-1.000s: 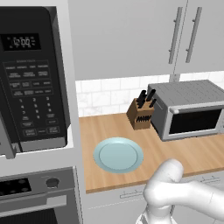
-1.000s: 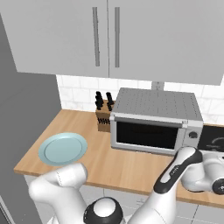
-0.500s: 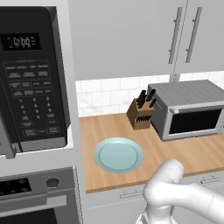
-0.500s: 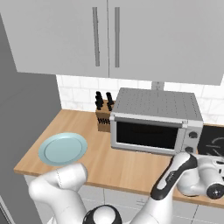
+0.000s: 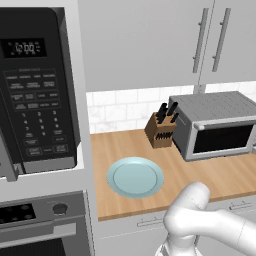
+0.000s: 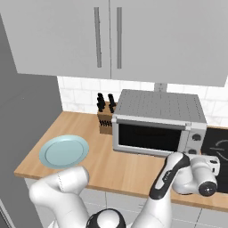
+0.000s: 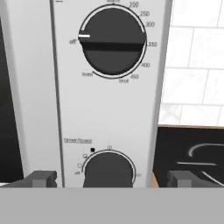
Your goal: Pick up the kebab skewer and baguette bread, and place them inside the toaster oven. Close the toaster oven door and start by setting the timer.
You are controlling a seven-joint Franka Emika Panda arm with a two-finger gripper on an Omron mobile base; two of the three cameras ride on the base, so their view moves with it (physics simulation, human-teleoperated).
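The toaster oven (image 6: 158, 122) stands on the counter, and the toaster oven door (image 6: 149, 137) is shut, its glass dark. In the hand view I face its control panel closely. My gripper (image 7: 111, 178) is open, with one fingertip on each side of the lower timer knob (image 7: 108, 169) and not touching it. Above it, the temperature knob (image 7: 113, 43) has its white mark pointing at off. In the right base view my wrist (image 6: 196, 174) hangs just in front of the oven's right end. The kebab skewer and the baguette bread are hidden.
A bare light-blue plate (image 5: 135, 177) lies on the wooden counter left of a knife block (image 5: 161, 129). A black microwave (image 5: 37, 95) sits at the far left above a built-in oven (image 5: 45, 225). A black cooktop (image 6: 218, 142) adjoins the toaster oven's right side.
My hand has shifted slightly in front of the oven's control panel. The jaws stay open and nothing else has moved.
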